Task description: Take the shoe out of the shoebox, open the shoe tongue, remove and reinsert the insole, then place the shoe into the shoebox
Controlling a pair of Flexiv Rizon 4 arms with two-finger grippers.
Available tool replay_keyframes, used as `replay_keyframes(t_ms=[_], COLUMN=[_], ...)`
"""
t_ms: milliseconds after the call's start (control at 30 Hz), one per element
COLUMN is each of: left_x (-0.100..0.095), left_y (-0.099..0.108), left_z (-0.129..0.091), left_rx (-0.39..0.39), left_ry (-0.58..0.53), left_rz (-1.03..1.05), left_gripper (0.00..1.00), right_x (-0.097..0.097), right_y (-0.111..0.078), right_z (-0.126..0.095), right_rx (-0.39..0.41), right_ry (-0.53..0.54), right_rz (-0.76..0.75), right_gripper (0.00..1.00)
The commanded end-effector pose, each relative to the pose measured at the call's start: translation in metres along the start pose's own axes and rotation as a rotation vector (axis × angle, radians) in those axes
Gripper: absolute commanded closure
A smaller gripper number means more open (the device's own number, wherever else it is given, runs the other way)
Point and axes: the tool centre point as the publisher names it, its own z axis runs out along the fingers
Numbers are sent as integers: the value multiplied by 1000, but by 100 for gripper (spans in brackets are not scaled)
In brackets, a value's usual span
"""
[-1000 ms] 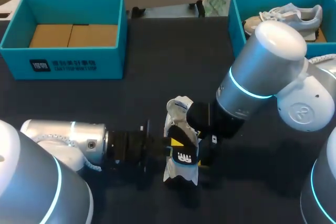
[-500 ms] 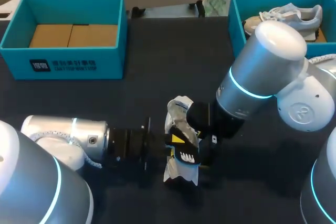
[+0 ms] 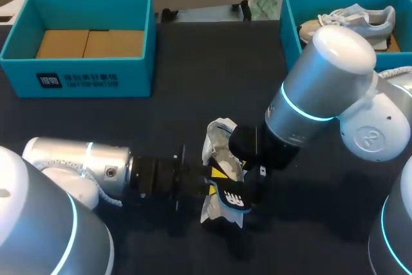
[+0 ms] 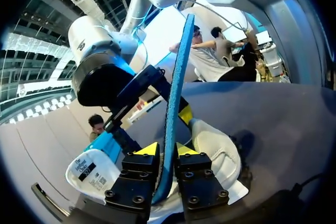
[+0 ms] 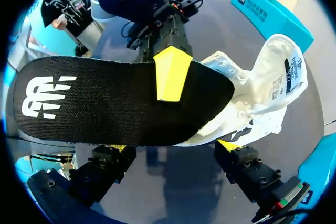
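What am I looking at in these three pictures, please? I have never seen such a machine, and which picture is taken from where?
This is a robot with two silver arms at a dark table. The wide picture looks down from above and behind it; each round picture comes from a camera on one arm's wrist. On the table stand two teal shoeboxes: the left shoebox shows brown cardboard inside, the right shoebox holds a pale sneaker. In the middle is a white shoe. The left arm has its jaws shut on a black insole, close to that shoe. The right arm is at the shoe too; its jaws are open and do not grip it.
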Motion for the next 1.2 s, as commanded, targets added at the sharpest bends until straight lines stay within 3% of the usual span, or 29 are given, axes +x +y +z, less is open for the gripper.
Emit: replay_keyframes(t_ms=[33, 333, 367, 400, 600, 767, 1033, 1200], left_x=[-2, -3, -2, -2, -3, -4, -3, -4], left_y=[-7, -17, -18, -19, -13, 0, 16, 21], left_z=[3, 7, 8, 8, 6, 5, 2, 4], left_rx=[-38, -86, -83, -88, -92, 25, 83, 39], left_ry=[20, 51, 57, 65, 75, 61, 36, 29], left_rz=[10, 31, 24, 25, 33, 45, 66, 101], left_gripper=[81, 85, 87, 100, 100, 100, 100, 100], right_x=[0, 0, 0, 0, 0, 0, 0, 0], right_y=[0, 0, 0, 0, 0, 0, 0, 0], right_z=[1, 1, 1, 1, 1, 1, 1, 1], right_rx=[0, 0, 0, 0, 0, 0, 0, 0], right_ry=[-1, -1, -1, -1, -1, -1, -1, -1], right_rz=[0, 0, 0, 0, 0, 0, 0, 0], right_gripper=[0, 0, 0, 0, 0, 0, 0, 0])
